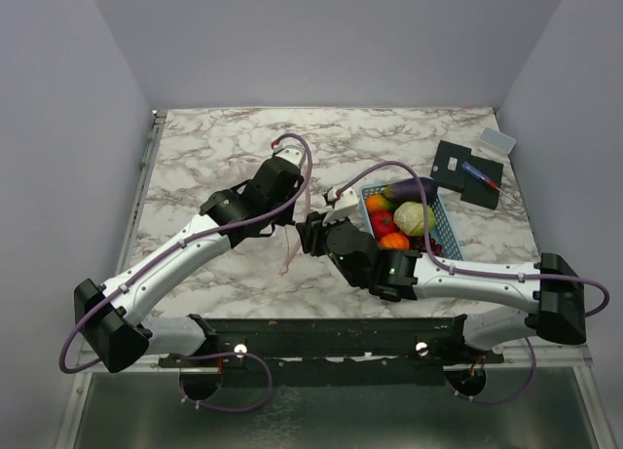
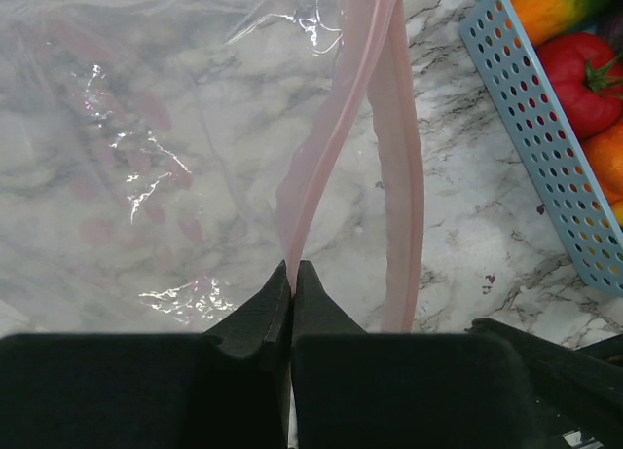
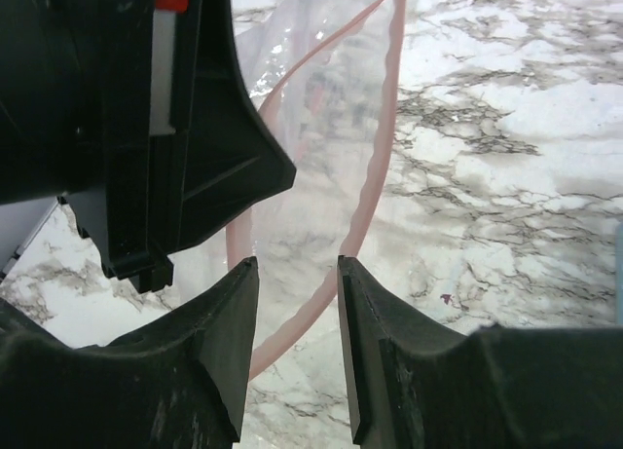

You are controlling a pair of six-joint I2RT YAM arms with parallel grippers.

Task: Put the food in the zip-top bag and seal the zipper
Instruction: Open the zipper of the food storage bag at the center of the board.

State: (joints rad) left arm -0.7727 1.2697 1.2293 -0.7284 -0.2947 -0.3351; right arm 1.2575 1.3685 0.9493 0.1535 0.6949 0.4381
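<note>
The left gripper [image 2: 292,279] is clamped on one lip of the zipper [image 2: 401,205], holding the mouth of the zip-top bag [image 2: 146,128] up at mid-table. The right gripper [image 3: 297,308] has its jaws apart, straddling the opposite lip, presumably to spread the mouth. The food [image 1: 414,218] lies in the basket [image 2: 545,147], just right of the bag.

The clear zip-top bag [image 2: 146,157] lies crinkled with its pink zipper [image 2: 336,147] parted, the food [image 1: 397,223] heaped nearby.
</note>
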